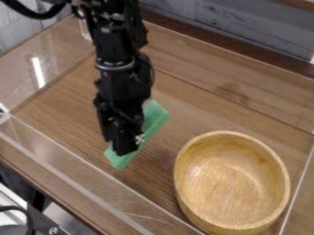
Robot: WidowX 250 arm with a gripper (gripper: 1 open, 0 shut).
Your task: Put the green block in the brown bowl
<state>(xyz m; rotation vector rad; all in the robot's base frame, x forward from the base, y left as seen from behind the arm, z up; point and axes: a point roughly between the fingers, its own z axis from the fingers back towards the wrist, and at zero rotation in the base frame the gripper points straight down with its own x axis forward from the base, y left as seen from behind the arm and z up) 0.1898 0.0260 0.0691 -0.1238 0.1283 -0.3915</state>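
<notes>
One black robot arm (114, 55) reaches straight down over a wooden table (233, 87), its gripper (123, 145) clamped shut on the single green block (139, 136) in the scene. One mint-coloured bar, flat and rectangular, is caught between the dark fingers (119, 139) and sits tilted, its upper end poking out to the right of the arm and its lower end showing just below the fingertips. From this angle it is hard to say whether that lower end is touching the tabletop or hanging just clear of it. One brown bowl (230, 179), round, shallow and made of light wood with visible grain, stands on the table to the right of the gripper and a little nearer the camera; nothing lies inside it. Block and bowl are near each other but apart, with a strip of bare wood between the bar's right edge and the bowl's thick rim. Clear plastic walls (61, 147) run along the table's near and left edges, forming a see-through enclosure around the work area. Two objects, then, share the surface: one bar in the arm's grip and one bowl standing free.
</notes>
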